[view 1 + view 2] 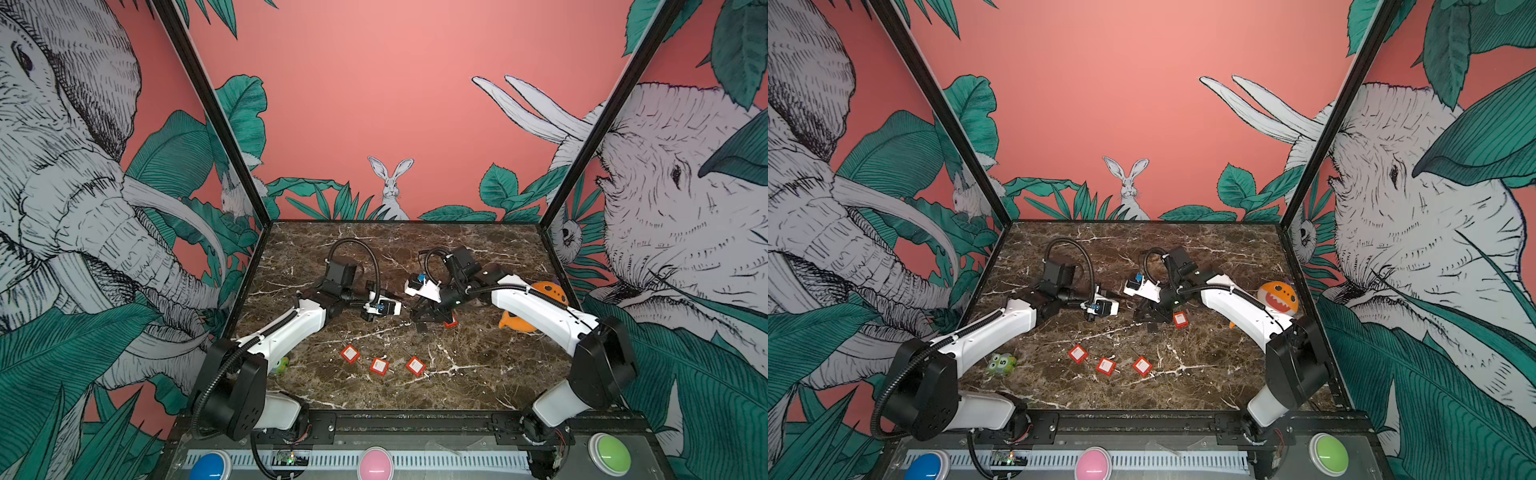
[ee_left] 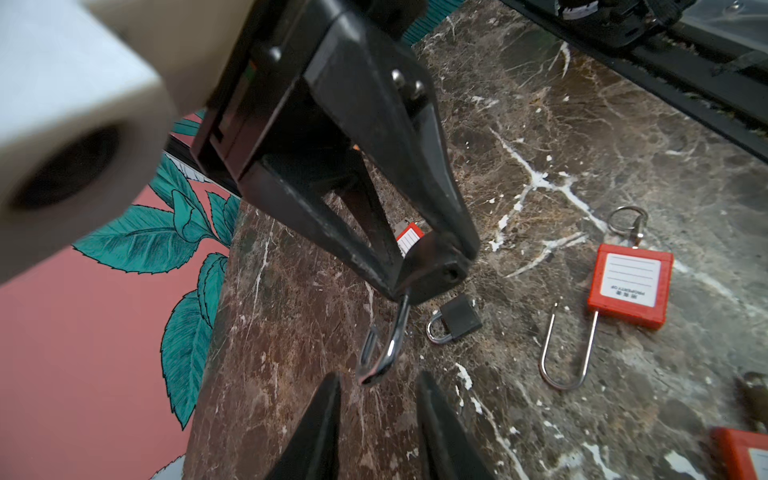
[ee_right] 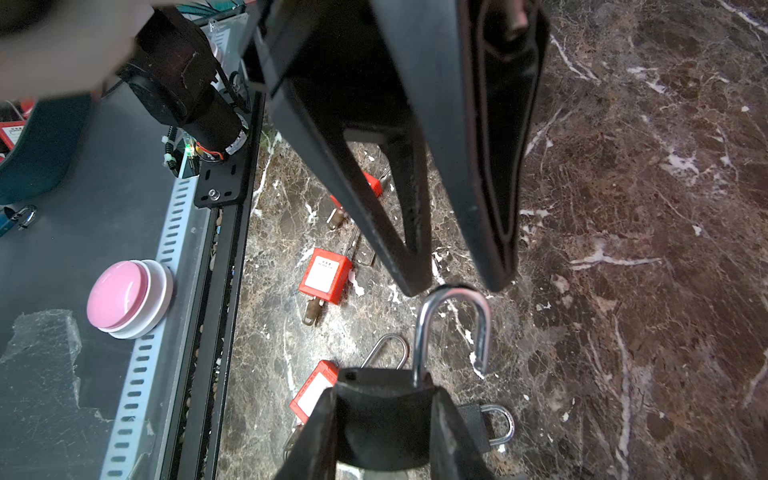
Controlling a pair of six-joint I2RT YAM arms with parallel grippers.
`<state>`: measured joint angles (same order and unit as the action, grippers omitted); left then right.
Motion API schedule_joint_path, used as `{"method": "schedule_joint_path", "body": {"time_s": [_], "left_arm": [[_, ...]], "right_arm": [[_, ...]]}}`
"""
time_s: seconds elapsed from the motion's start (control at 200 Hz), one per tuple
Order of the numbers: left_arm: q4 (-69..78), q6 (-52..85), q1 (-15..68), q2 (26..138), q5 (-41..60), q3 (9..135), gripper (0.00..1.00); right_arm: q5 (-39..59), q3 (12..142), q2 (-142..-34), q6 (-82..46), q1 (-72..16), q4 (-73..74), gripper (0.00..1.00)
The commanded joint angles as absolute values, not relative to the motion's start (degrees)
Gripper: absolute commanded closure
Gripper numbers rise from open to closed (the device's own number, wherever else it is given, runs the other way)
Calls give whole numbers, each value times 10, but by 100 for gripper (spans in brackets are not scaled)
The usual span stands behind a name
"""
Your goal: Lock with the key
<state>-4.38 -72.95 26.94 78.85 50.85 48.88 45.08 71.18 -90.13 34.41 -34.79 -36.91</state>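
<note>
- My right jaws clamp the black padlock (image 3: 374, 386), its shackle (image 3: 420, 332) standing open.
- My left jaws stand apart at the shackle's bend.
- Red padlocks (image 2: 629, 286) lie near; the worktop (image 1: 415, 237) is open behind.

"PROPERTY OF", upside-down, on white label of red padlock (image 2: 630, 284); "5" on green toy (image 1: 1003, 364).

Our table (image 1: 478, 257) is dark brown marble veined with white. Three red padlocks (image 1: 379, 366) lie in a row toward 6 o'clock of its centre, each apart from the next. A fourth red padlock (image 1: 1180, 319) lies just at 3 o'clock of centre, with a small black padlock (image 2: 457, 319) near it, shackle closed. We find an orange shark plush (image 1: 1278, 297) at the 3 o'clock edge and a green toy (image 1: 1003, 365) at 8 o'clock.
</note>
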Motion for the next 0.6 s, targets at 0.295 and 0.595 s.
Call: {"method": "schedule_joint_path", "body": {"time_s": [0.295, 0.595], "left_arm": [[-47, -775, 292, 795, 501, 488, 72], [-58, -783, 299, 795, 513, 493, 82]], "right_arm": [[479, 721, -884, 365, -345, -378, 86], [474, 725, -888, 368, -345, -380, 86]]}}
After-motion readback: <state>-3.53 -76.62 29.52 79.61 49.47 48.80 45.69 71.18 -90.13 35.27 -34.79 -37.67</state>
